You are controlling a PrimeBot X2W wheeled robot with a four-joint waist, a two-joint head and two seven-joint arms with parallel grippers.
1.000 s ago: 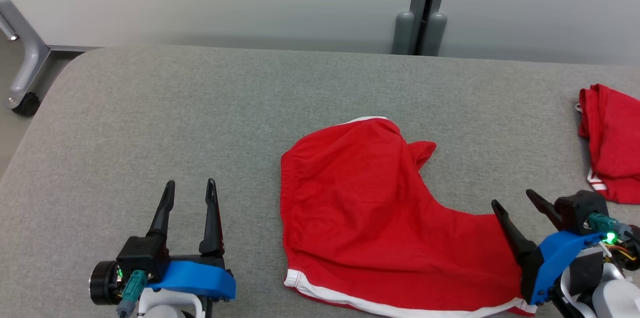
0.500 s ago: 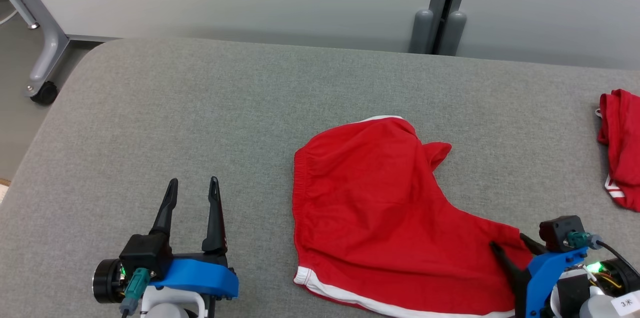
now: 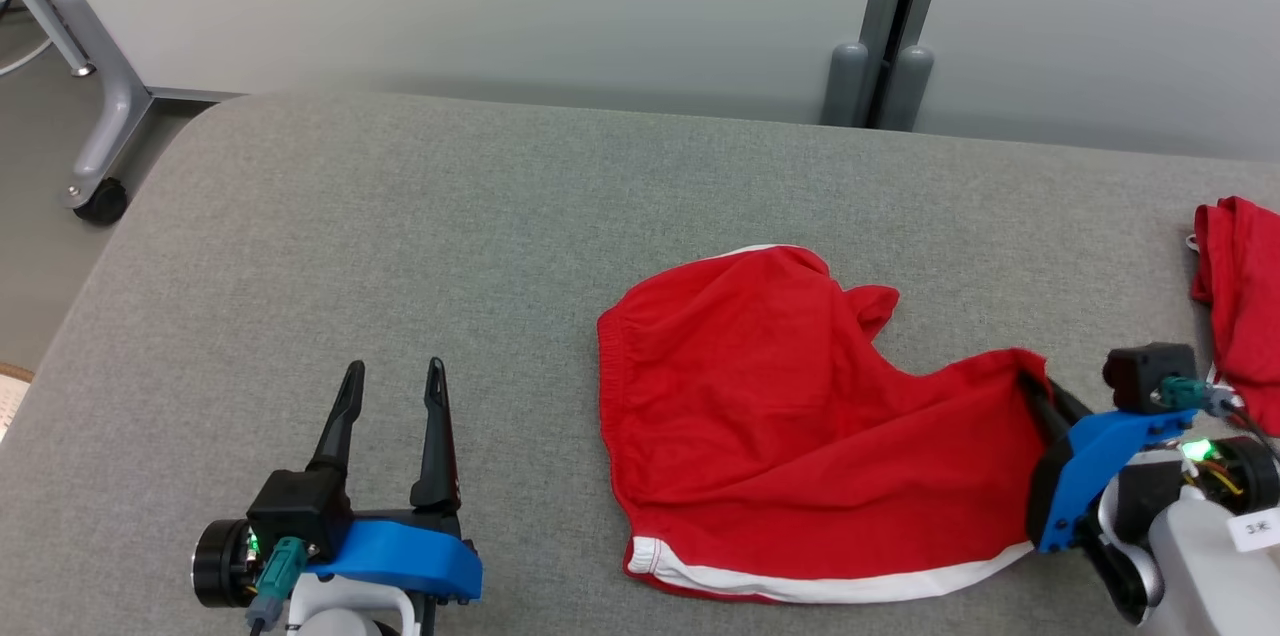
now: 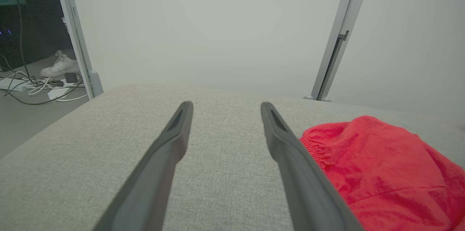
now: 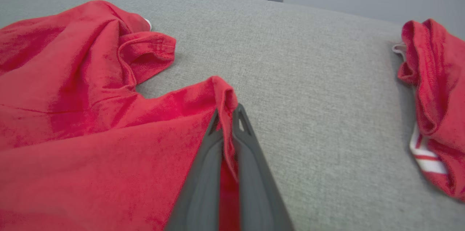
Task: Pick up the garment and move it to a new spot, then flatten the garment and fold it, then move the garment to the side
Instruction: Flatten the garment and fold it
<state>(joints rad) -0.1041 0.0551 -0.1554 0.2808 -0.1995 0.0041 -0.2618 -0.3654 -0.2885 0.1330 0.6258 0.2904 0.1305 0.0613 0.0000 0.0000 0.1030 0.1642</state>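
The garment is a pair of red shorts with white trim, spread on the grey table; it also lies at the left of the right wrist view and at the right of the left wrist view. My right gripper is shut on the garment's right edge, and in the right wrist view a red fold is pinched between the two fingers. My left gripper stands open over bare table to the left of the garment, with nothing between its fingers.
A second red piece of cloth with white stripes lies at the table's right edge, close to my right arm. A grey post stands behind the table, and a wheeled frame leg at the far left. A person's white shoe is on the floor.
My right gripper closed on the garment's right edge and drew it up and away from me, bunching the cloth. The head camera shifted. The left gripper stayed open in place.
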